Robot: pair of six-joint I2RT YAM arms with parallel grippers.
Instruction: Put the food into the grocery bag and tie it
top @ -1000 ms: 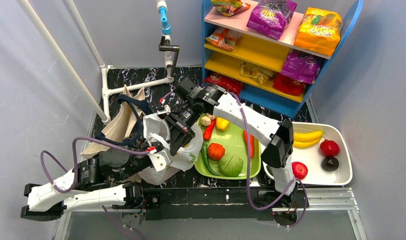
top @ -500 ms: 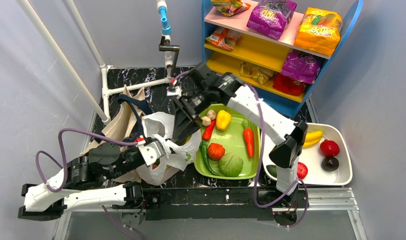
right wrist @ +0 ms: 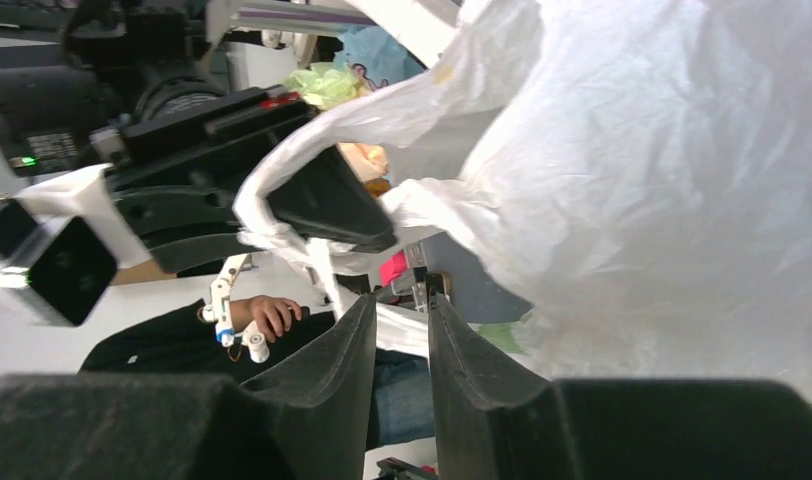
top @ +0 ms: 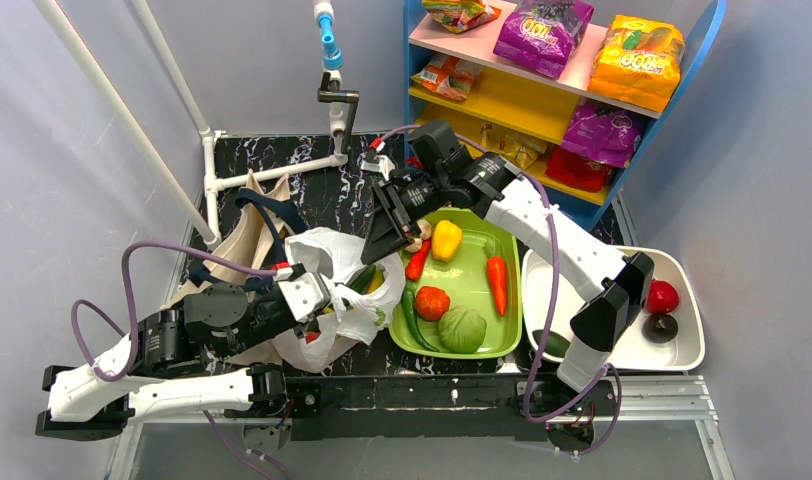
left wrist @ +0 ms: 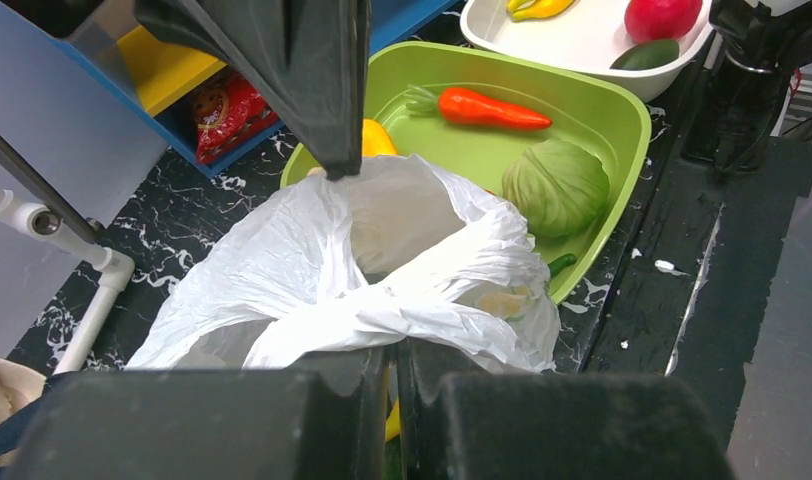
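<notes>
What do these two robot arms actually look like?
The left arm and right arm are alike: white boxy links joined by black round joints, each trailed by a looping purple-grey cable. The jaws are matte black, tapered wedges, with a small red tag by each wrist.

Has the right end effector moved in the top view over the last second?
Yes. The right end effector has gone away from the arm bases and rightward, from over the bag to the far left corner of the tray, nearer the shelf.
</notes>
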